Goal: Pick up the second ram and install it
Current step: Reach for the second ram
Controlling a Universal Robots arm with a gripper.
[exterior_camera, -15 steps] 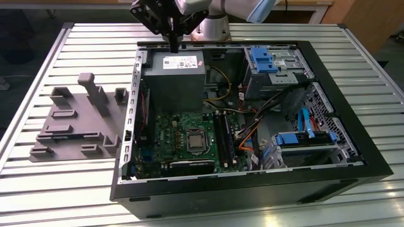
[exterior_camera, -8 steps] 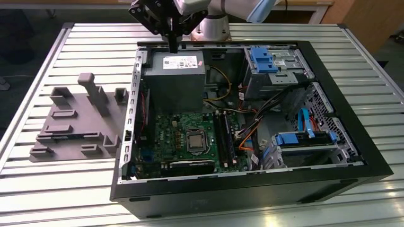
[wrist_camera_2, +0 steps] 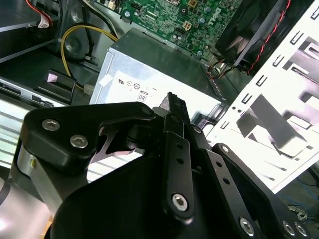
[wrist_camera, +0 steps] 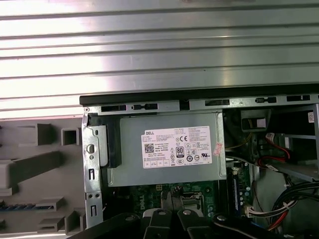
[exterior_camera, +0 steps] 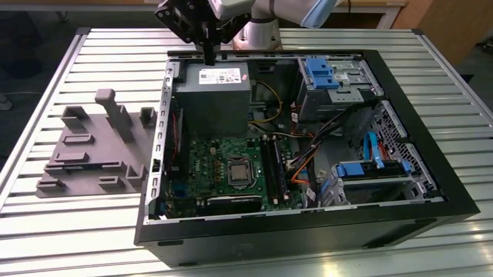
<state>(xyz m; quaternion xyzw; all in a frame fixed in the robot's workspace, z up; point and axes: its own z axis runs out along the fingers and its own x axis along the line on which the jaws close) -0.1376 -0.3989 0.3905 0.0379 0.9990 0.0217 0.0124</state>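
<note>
A thin blue-green strip that looks like the second ram (wrist_camera: 25, 206) lies in a slot of the grey holder block (wrist_camera: 30, 169), beside the open computer case. My gripper (exterior_camera: 209, 57) hangs over the case's far edge, above the grey power supply (exterior_camera: 212, 98), well away from the holder block (exterior_camera: 92, 156). Its black fingers are shut with nothing between them, and the gripper (wrist_camera_2: 173, 102) points down at the power supply (wrist_camera: 164, 149). The long black memory slots (exterior_camera: 275, 170) lie on the green motherboard (exterior_camera: 231, 167), nearer the case's front.
The black case (exterior_camera: 308, 231) lies open on a ribbed metal table (exterior_camera: 77, 231). Blue drive bays (exterior_camera: 320, 72), coloured cables (exterior_camera: 304, 167) and a second blue bracket (exterior_camera: 370, 167) fill the exterior view's right side of the case.
</note>
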